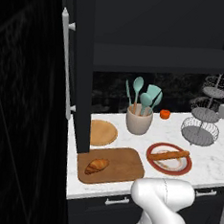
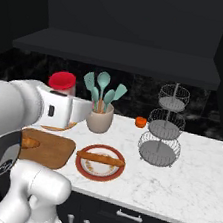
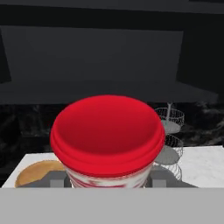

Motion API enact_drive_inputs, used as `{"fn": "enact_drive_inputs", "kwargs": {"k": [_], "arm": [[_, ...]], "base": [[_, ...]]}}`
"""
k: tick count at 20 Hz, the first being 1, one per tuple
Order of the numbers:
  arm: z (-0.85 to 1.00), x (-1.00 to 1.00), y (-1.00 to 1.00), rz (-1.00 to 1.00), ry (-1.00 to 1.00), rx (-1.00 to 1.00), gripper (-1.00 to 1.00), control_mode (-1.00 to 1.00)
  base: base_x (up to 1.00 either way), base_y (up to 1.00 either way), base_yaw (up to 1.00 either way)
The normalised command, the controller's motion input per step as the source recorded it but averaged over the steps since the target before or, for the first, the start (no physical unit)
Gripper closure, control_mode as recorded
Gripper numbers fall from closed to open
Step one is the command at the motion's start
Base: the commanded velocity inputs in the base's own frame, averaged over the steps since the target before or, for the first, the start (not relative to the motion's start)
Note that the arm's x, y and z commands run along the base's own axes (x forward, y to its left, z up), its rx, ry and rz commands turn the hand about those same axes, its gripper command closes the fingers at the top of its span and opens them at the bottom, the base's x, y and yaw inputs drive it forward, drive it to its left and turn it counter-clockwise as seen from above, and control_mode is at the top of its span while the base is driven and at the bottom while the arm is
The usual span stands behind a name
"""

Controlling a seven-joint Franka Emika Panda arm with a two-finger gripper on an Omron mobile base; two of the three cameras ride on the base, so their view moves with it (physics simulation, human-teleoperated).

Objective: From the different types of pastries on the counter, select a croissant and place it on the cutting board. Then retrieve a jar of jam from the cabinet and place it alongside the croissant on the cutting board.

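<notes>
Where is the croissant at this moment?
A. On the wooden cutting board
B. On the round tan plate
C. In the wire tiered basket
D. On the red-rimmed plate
A. In the left base view the croissant lies on the cutting board, near its left end, while the red-rimmed plate carries only the long brown stick.

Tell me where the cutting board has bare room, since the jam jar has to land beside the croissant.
The cutting board is bare right of the croissant, toward the red-rimmed plate with the baguette stick. Behind the board it is crowded: round wooden plate and utensil crock. The gripper holds the jar of jam.
</notes>
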Motion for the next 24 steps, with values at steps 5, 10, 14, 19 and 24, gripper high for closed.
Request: {"fn": "enact_drive_inputs", "kwargs": {"k": [5, 10, 14, 19, 24], "arm": [[-0.31, -0.11, 0.07, 0.12, 0.01, 0.0, 1.0, -1.0], [-1.0, 0.68, 0.21, 0.43, 0.0, -0.04, 1.0, -1.0], [-0.46, 0.11, 0.02, 0.22, -0.03, -0.03, 1.0, -1.0], [-0.96, 0.74, 0.21, 0.37, -0.08, -0.02, 1.0, -1.0], [-0.55, 0.33, 0.32, 0.14, 0.0, 0.0, 1.0, -1.0]], "base": [[0.0, 0.0, 0.0], [0.0, 0.0, 0.0], [0.0, 0.0, 0.0], [0.0, 0.0, 0.0], [0.0, 0.0, 0.0]]}}
